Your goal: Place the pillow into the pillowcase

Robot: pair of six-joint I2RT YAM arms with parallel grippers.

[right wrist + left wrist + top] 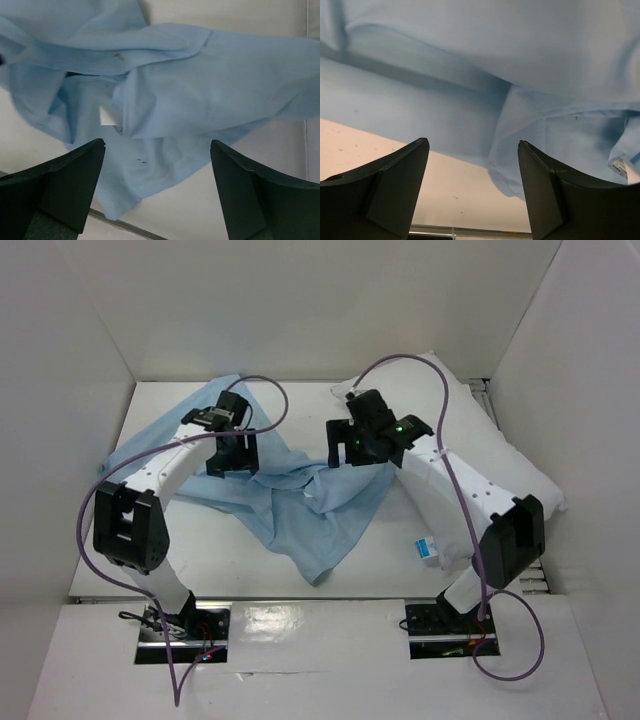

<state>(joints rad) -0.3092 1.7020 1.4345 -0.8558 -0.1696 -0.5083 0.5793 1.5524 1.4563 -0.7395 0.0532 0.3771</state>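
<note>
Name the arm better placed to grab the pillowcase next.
Left, probably. The open left gripper hangs close over a folded edge of the pillowcase, with cloth filling its wrist view. The right gripper, also open, seems higher above the cloth.

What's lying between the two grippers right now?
Only the pillowcase: in the top view its wrinkled blue cloth fills the gap between the left gripper and the right gripper. The pillow lies farther right.

The pillowcase [300,510] lies crumpled on the table [240,575]. The pillow [505,455] lies just right of the pillowcase. The left gripper [472,144] hangs above the pillowcase's left part and the right gripper [157,144] above its right part.
</note>
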